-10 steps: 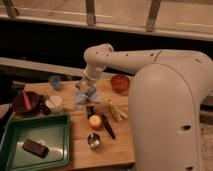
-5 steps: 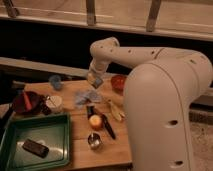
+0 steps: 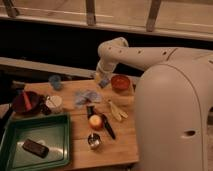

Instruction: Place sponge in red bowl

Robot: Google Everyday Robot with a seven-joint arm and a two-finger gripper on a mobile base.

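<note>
Gripper: the gripper (image 3: 102, 80) hangs just above the middle of the frame, at the far edge of the wooden table (image 3: 125, 140), its fingers closed on the sponge (image 3: 104, 82).
Sponge: a pale blue-grey block, pinched at the tip of the arm, lifted clear of the tabletop and just left of the red bowl (image 3: 120, 82).
Red bowl: small, round, orange-red, standing on the table a little right of centre; I cannot make out what, if anything, lies inside it.
Arm: the white arm (image 3: 145, 56) reaches in from the right, over the bowl, from the big rounded robot body (image 3: 172, 120) that fills the right side.
Blue cloth: a thin blue cloth (image 3: 86, 97) with wavy edges lies flat near the centre, below and left of the gripper.
Green tray: a green tray (image 3: 60, 125) fills the lower left, with a dark brown block (image 3: 35, 147) lying inside it.
Maroon dish: a dark maroon dish (image 3: 25, 102) sits at the left edge.
Other items: a small blue cup (image 3: 55, 82) stands upper left on the table, and an orange ball (image 3: 95, 121) sits below centre.
</note>
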